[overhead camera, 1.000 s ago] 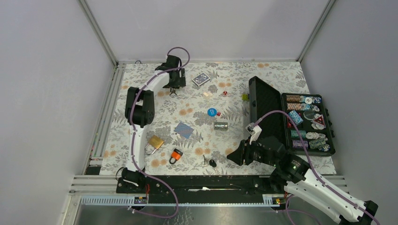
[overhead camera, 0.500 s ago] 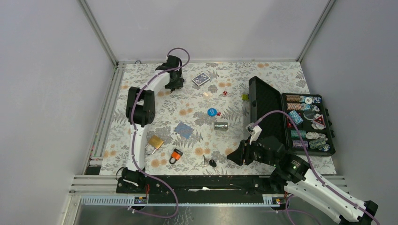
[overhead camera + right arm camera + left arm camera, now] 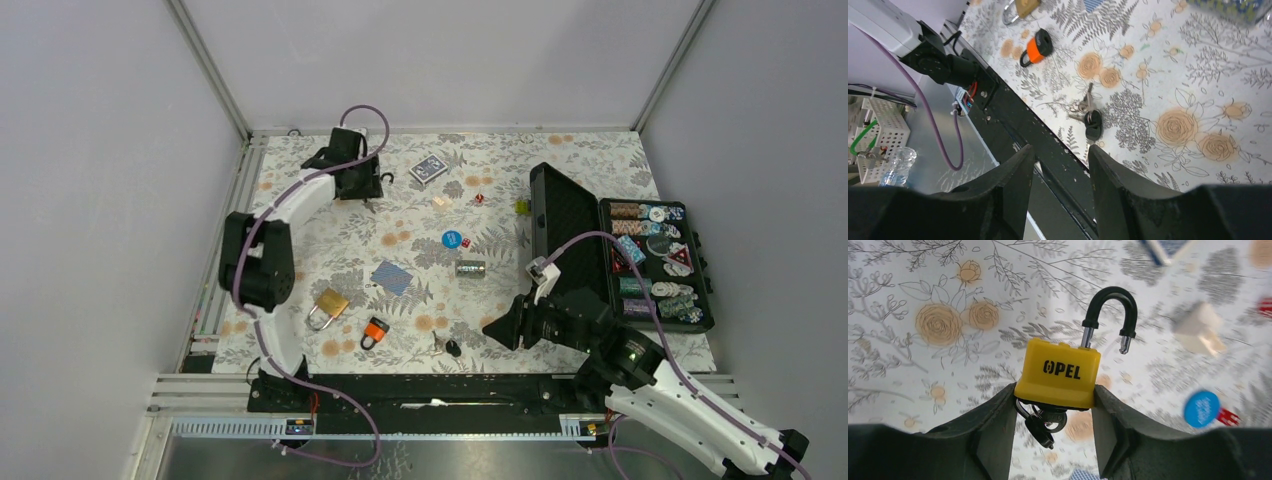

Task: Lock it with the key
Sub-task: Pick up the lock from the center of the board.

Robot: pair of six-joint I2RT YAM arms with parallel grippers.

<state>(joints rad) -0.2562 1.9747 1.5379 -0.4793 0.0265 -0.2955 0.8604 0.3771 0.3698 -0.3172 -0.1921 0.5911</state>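
Note:
A yellow padlock [image 3: 1058, 372] marked OPEL hangs above the floral table, my left gripper [image 3: 1054, 390] shut on its body. Its black shackle [image 3: 1110, 305] stands open, one end free. A key [image 3: 1045, 422] on a ring sticks out of its underside between the fingers. In the top view the left gripper [image 3: 362, 182] is near the back of the table, left of centre. My right gripper [image 3: 497, 330] hovers open and empty near the front edge, beside a loose key bunch [image 3: 1088, 114].
A brass padlock [image 3: 328, 305] and an orange padlock [image 3: 373, 332] lie front left. An open black case [image 3: 655, 262] of poker chips sits at the right. A card deck [image 3: 428, 168], blue chip [image 3: 452, 239], blue card [image 3: 392, 277] and metal cylinder [image 3: 470, 268] are scattered mid-table.
The left gripper has closed on the yellow padlock and raised it, its elbow swinging left. The right arm has barely shifted.

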